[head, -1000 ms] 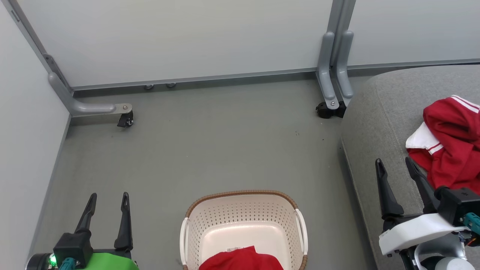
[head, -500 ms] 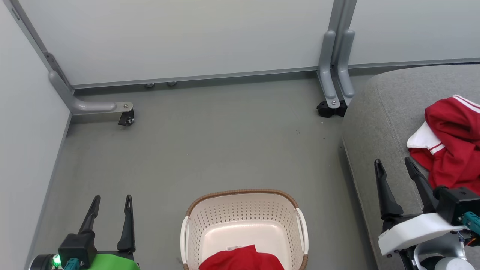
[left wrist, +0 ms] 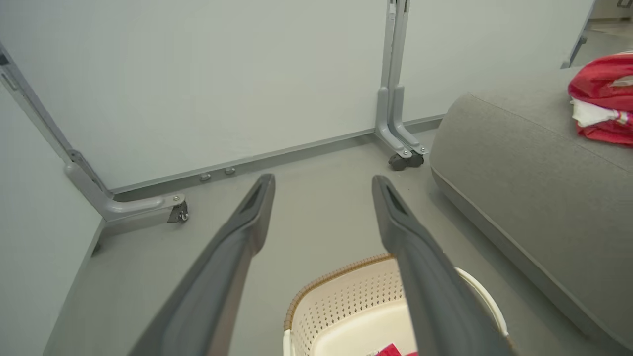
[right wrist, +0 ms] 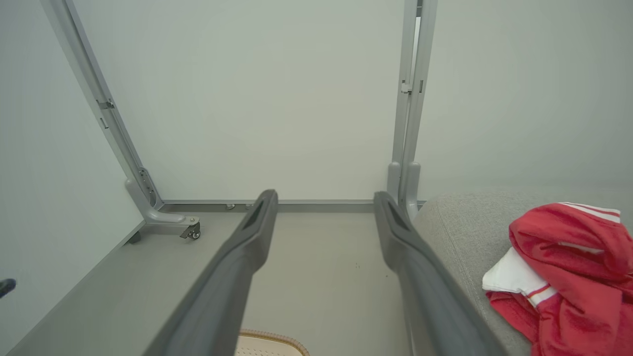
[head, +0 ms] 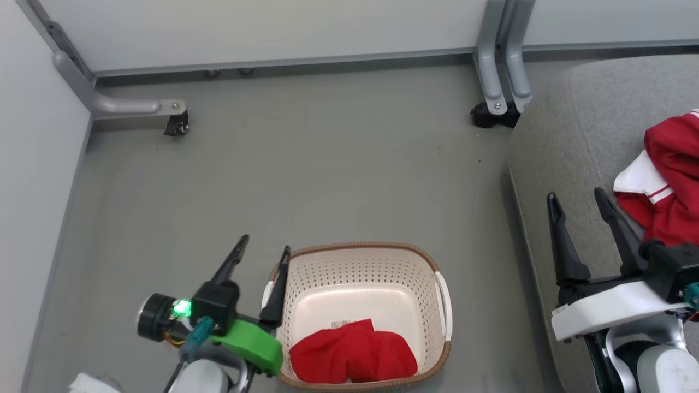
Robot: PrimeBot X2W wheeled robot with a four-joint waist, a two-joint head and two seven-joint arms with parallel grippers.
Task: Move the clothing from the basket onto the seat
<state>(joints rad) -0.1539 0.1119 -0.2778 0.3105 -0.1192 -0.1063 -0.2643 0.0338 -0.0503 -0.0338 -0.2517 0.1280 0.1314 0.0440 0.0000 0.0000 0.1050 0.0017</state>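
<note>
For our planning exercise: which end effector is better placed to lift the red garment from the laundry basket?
Left. The left end effector is open beside the laundry basket, near the red garment. The right end effector, also open, is over the grey seat, beside the red-and-white shirt, farther away.

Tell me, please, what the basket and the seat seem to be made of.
Laundry basket: probably matte cream plastic, judging by its moulded rows of holes; the brown rim looks woven. Sofa seat: grey upholstery fabric, with fine matte texture and a stitched seam.
</note>
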